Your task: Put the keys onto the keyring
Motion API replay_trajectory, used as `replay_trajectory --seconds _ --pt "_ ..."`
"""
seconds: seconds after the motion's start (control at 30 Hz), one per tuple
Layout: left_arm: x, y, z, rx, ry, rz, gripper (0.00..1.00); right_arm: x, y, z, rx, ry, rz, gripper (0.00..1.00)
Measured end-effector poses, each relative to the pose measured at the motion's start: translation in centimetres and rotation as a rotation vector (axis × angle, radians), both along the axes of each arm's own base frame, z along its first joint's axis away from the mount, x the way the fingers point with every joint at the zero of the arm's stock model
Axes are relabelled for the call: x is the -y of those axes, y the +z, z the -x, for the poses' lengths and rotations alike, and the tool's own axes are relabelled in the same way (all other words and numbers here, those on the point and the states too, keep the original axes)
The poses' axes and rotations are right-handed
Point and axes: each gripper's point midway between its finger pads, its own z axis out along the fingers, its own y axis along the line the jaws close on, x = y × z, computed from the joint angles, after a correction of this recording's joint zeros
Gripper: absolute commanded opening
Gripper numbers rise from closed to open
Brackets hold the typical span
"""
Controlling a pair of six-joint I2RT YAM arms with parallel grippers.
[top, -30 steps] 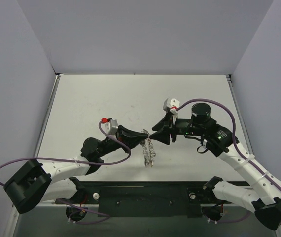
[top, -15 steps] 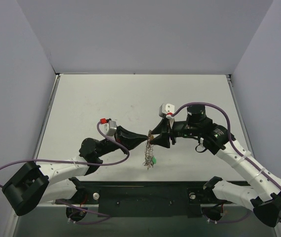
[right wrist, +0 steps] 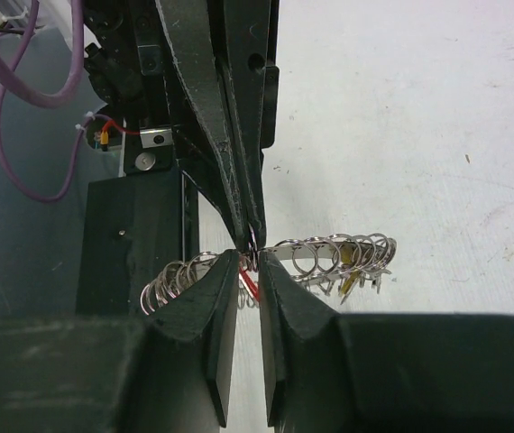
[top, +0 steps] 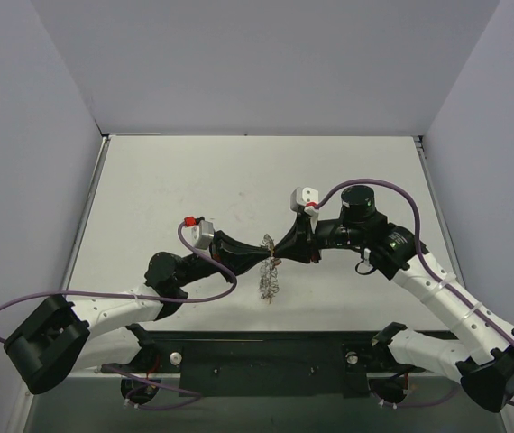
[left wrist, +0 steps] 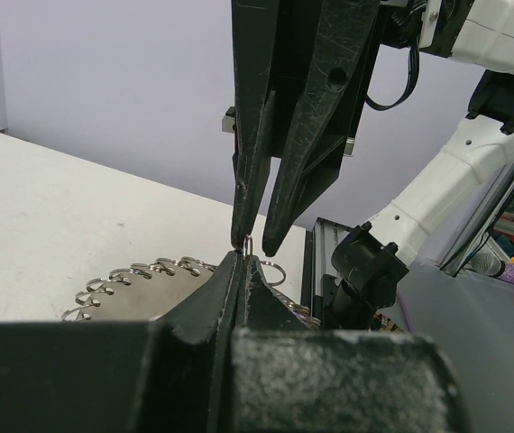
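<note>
The keyring (top: 270, 280) is a silvery chain of small coiled loops hanging above the table from the point where both grippers meet. My left gripper (top: 262, 255) is shut on one loop; in the left wrist view its tips (left wrist: 242, 259) pinch a thin ring. My right gripper (top: 280, 252) faces it tip to tip. Its jaws (right wrist: 250, 259) stand in a narrow gap around the same bunch of loops, touching them. A red key (right wrist: 249, 283) hangs in that gap. A yellow key (right wrist: 347, 275) and several silver blades dangle from the keyring (right wrist: 329, 253) further right.
The white table (top: 194, 180) stretches out behind the grippers, walled on three sides. A black base rail (top: 266, 361) runs along the near edge. Purple cables (top: 212, 262) loop by both wrists.
The right gripper's jaws have narrowed onto the loops at the left gripper's tips. The green key seen low on the keyring half a second ago no longer shows.
</note>
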Motion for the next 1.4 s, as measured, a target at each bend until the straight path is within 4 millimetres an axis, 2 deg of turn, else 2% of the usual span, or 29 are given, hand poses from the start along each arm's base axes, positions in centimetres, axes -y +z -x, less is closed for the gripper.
replay_trajectory --seconds 0.5,0.7,0.8,0.9,1.1,1.27,1.33,1.4 --pt "0.0 0.07 -0.01 0.001 0.0 0.001 0.0 -0.07 -0.01 -0.09 -0.014 -0.009 -0.001 0.17" --pt "0.0 0.1 -0.02 0.002 0.001 0.002 0.0 -0.06 -0.02 -0.12 -0.029 -0.018 -0.001 0.11" --pt "0.0 0.1 -0.02 0.002 0.001 0.002 0.0 -0.05 -0.04 -0.14 -0.031 -0.021 0.0 0.0" --pt "0.0 0.12 -0.01 0.001 0.001 0.003 0.0 -0.04 -0.06 -0.18 -0.036 -0.026 0.0 0.0" --pt "0.0 0.17 -0.03 0.002 0.001 0.004 0.0 -0.02 -0.08 -0.3 -0.05 -0.041 0.002 0.11" --pt "0.02 0.48 -0.05 0.008 0.001 0.01 0.0 0.01 -0.1 -0.52 -0.056 -0.058 0.003 0.12" --pt "0.03 0.52 -0.06 0.009 0.001 0.01 0.0 0.02 -0.12 -0.58 -0.059 -0.063 0.004 0.1" --pt "0.03 0.52 -0.06 0.009 0.001 0.01 0.0 0.02 -0.12 -0.56 -0.062 -0.064 0.004 0.03"
